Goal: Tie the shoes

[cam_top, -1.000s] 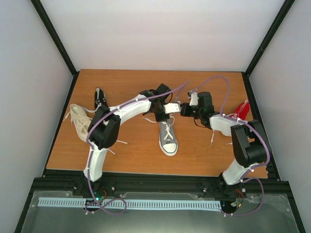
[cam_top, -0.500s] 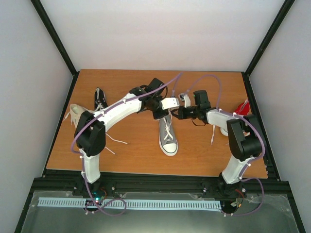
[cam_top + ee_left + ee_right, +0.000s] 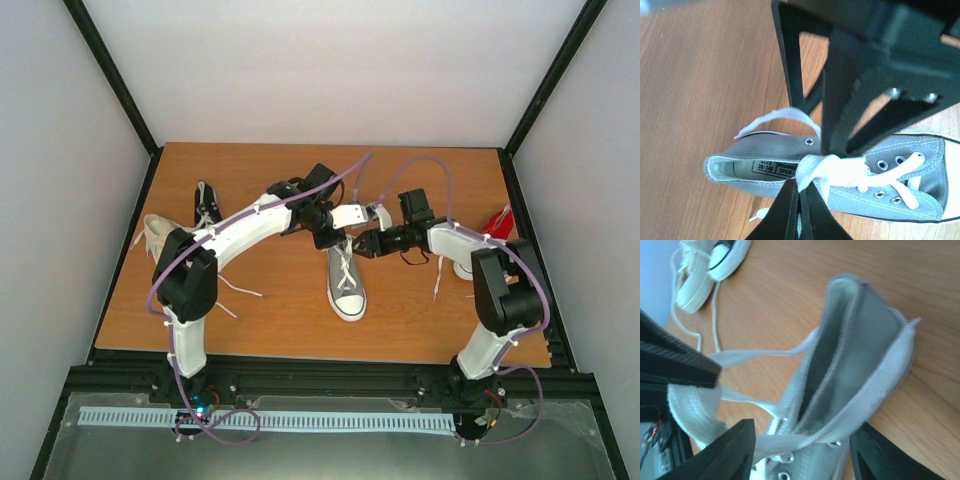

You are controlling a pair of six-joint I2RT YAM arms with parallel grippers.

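Listener: Two arms, you said. Where are they, and where is the shoe?

Describer: Both reach across a brown wooden counter (image 3: 230, 165) and meet above a small grey canvas sneaker (image 3: 347, 290) with a white toe cap and sole. It lies near the middle of the counter, toe toward the arms' bases and open collar away from them.

Listener: What are the fingers doing?

Describer: The left arm's fingers (image 3: 785, 220) are pressed together on the white lace (image 3: 832, 167), just beside the top eyelets, holding a flat band of it. The right arm's fingers (image 3: 732, 452) are spread wide, one on each side of a strand of the lace, gripping nothing.

Listener: Is the shoe tied?

Describer: Not that I can see. The lace crosses neatly through the lower eyelets and bunches at the top, but I cannot tell whether that bunch is a first knot or only gathered lace. One loose end lies on the wood by the collar, and no bow shows. I judge this an early stage, with looping and tightening left to do.

Listener: Any other shoes?

Describer: Three. A cream canvas sneaker (image 3: 162, 248) lies at the left edge with its laces sprawled. A black sneaker (image 3: 205, 200) sits just beyond it. A red sneaker (image 3: 498, 222) at the right edge is partly hidden by the right arm. The black and red laces are too small to judge.
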